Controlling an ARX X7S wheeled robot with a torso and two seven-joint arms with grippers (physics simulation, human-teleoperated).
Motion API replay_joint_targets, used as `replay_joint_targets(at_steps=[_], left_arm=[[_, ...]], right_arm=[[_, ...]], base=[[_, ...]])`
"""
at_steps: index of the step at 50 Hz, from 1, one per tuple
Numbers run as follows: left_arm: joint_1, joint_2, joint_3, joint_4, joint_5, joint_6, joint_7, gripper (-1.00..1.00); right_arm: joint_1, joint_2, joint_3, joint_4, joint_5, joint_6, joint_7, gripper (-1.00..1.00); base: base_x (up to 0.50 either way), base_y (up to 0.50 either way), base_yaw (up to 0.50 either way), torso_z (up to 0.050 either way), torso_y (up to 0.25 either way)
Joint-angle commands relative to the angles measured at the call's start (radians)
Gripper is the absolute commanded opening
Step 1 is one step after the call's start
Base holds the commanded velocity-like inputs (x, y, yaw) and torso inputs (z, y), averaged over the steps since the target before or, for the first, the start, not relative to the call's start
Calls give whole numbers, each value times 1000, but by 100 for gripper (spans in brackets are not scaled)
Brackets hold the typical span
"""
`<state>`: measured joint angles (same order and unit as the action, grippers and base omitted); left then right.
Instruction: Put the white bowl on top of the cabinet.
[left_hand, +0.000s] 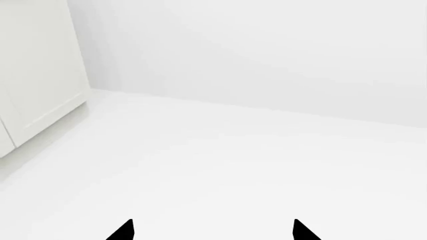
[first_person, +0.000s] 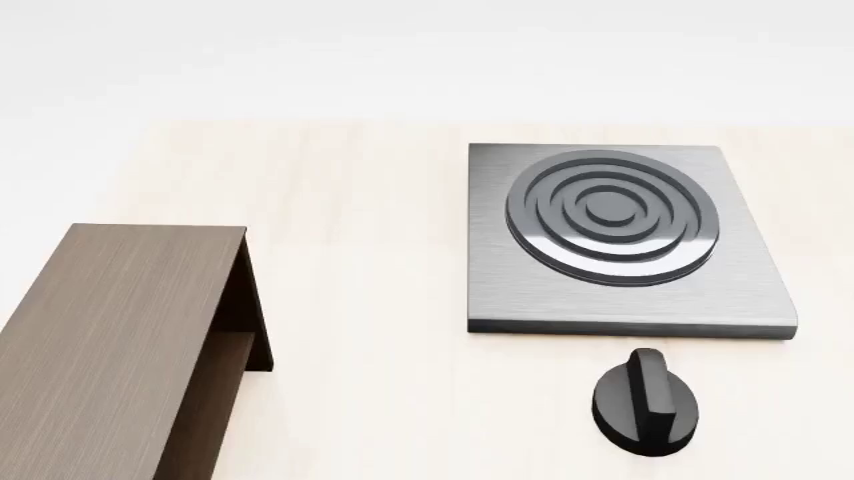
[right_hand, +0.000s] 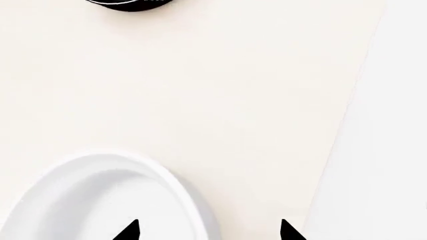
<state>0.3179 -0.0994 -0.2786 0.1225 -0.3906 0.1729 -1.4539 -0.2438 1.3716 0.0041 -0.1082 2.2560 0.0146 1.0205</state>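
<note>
The white bowl (right_hand: 87, 200) shows only in the right wrist view, resting on the pale table with part of its rim and hollow visible. My right gripper (right_hand: 208, 231) is open and straddles the bowl's rim: one fingertip lies over the hollow, the other over the bare table beside it. The cabinet (first_person: 107, 340), dark brown wood grain with a flat top, stands at the near left in the head view. My left gripper (left_hand: 213, 231) is open over a plain white floor, holding nothing. Neither gripper nor the bowl appears in the head view.
A grey square stove plate (first_person: 747, 290) with rings lies at the right, a black knob (first_person: 645, 402) in front of it. A black round thing (right_hand: 130, 4) shows beyond the bowl. The table's edge (right_hand: 347, 125) runs close beside the right gripper. A white panelled unit (left_hand: 37, 75) stands by the wall.
</note>
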Motion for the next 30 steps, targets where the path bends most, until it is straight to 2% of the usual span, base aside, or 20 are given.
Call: replay_joint_targets(at_steps=[1,4,9,30], left_arm=[[-3,1,1,-1,7,-5,-1,100],[-3,1,1,-1,8,-5,-1,100],[-6,1,2,-1,12,-9,-2,100],[-7,3,1,-4,16,-12,0,100]], right_arm=[[170,-59,-149,75,-35,120,-34,100],[208,-82,-181,99,-54,153,-36,100],[332,-121,-266,156,-99,307,-71,100],[250,-143,-264,195,-96,261,-93,100]], base=[[0,0,0,0,0],[0,0,0,0,0],[0,0,0,0,0],[0,0,0,0,0]])
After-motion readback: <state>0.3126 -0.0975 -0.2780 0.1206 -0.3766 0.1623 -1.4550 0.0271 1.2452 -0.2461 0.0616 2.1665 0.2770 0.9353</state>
